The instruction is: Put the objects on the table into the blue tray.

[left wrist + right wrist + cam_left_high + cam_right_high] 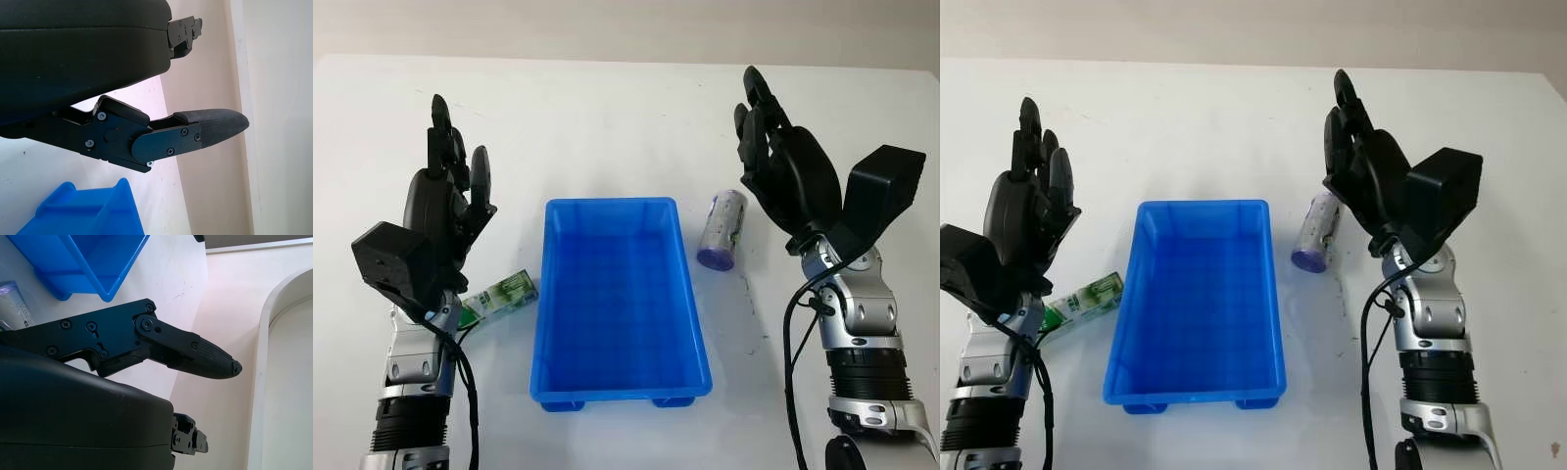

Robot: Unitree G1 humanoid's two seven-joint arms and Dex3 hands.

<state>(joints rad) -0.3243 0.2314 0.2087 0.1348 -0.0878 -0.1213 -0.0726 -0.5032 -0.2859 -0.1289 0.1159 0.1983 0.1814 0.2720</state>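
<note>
A blue tray (558, 387) stands in the middle of the white table with nothing in it. To its left a small green carton (504, 293) lies on its side, partly hidden behind my left hand (445, 196). That hand is raised above the table, open and holding nothing. Right of the tray a purple-and-white cylindrical packet (722, 229) lies on the table. My right hand (773, 147) hovers just right of the packet, open and apart from it. The tray's corner (93, 210) and the packet's end (14, 303) appear in the wrist views.
The white table (607, 127) stretches back to a pale wall. Bare surface lies behind the tray and in front of it, between my two forearms.
</note>
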